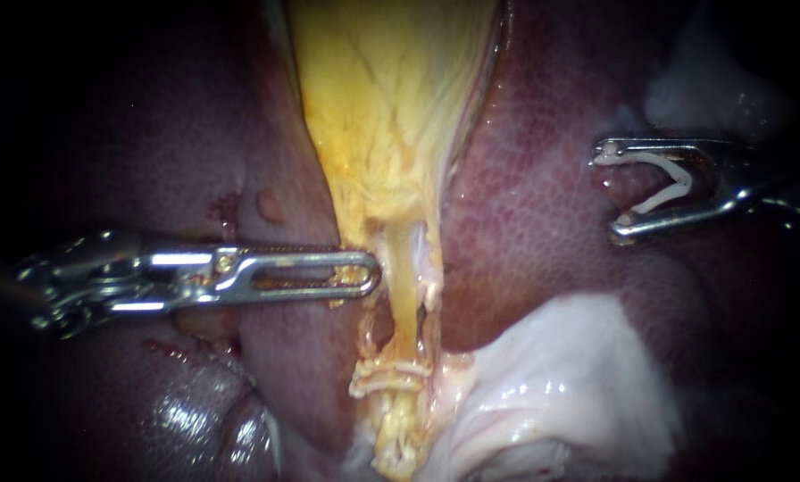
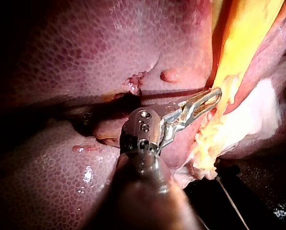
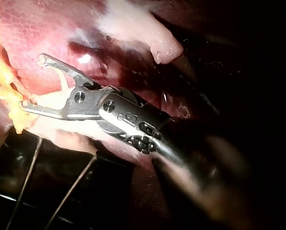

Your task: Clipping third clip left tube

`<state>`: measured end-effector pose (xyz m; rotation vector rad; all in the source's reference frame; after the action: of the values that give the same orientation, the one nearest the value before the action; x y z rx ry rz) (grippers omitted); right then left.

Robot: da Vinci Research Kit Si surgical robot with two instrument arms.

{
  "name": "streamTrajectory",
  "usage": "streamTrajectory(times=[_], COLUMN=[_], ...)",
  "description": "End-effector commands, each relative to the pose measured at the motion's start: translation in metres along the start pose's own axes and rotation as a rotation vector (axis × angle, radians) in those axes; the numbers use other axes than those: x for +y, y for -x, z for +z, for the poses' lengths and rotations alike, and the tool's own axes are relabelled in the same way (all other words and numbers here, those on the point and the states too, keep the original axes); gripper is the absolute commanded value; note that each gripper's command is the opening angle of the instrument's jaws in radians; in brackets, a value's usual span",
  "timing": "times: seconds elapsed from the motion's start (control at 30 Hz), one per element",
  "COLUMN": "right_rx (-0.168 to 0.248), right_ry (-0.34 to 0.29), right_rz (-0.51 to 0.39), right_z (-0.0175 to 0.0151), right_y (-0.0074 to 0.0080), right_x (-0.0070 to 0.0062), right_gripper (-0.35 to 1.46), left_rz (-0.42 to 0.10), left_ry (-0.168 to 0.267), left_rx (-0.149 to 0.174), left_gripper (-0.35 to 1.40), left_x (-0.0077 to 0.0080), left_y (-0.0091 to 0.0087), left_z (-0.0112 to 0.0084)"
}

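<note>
The yellow gallbladder [image 1: 391, 107] narrows downward into a pale yellow tube [image 1: 403, 295]. Two whitish clips [image 1: 389, 375] cross that tube lower down. My left instrument [image 1: 369, 270] reaches in flat from the left, its slotted jaws shut on the yellow tissue [image 1: 364, 228] at the tube's left edge; the left wrist view shows the same grip [image 2: 214, 97]. My right instrument [image 1: 607, 192] hovers over the liver, well to the right of the tube. Its jaws stand wide apart and carry a white clip [image 1: 672, 183] between them, also visible in the right wrist view [image 3: 31, 82].
Dark red liver [image 1: 543, 232] lies on both sides of the tube. Glistening white tissue [image 1: 579, 375] sits at the lower right. A small pale nodule [image 1: 270, 205] marks the liver above my left instrument. Thin threads [image 3: 28, 182] run beneath the tissue.
</note>
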<state>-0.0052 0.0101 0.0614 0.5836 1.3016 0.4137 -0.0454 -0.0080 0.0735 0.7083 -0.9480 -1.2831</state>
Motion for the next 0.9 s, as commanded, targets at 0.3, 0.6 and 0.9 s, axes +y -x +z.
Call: streamTrajectory(times=[0.3, 0.6, 0.9], right_rx=[0.001, 0.001, 0.003], right_ry=[0.0, 0.0, 0.005], right_rz=[0.0, 0.0, -0.028], right_z=[0.0001, 0.0001, 0.0019], right_y=[0.0, 0.0, 0.0016], right_x=[0.0, 0.0, -0.0005], right_gripper=[0.6, 0.6, 0.6], left_rz=[-0.009, -0.017, -0.014], left_ry=[0.003, 0.018, 0.022], left_rx=[0.0, -0.044, -0.054], left_gripper=[-0.35, -0.35, -0.35], left_x=[-0.0003, -0.0002, -0.0002], left_y=[0.002, 0.0051, 0.0052], left_z=[-0.003, -0.0083, -0.0089])
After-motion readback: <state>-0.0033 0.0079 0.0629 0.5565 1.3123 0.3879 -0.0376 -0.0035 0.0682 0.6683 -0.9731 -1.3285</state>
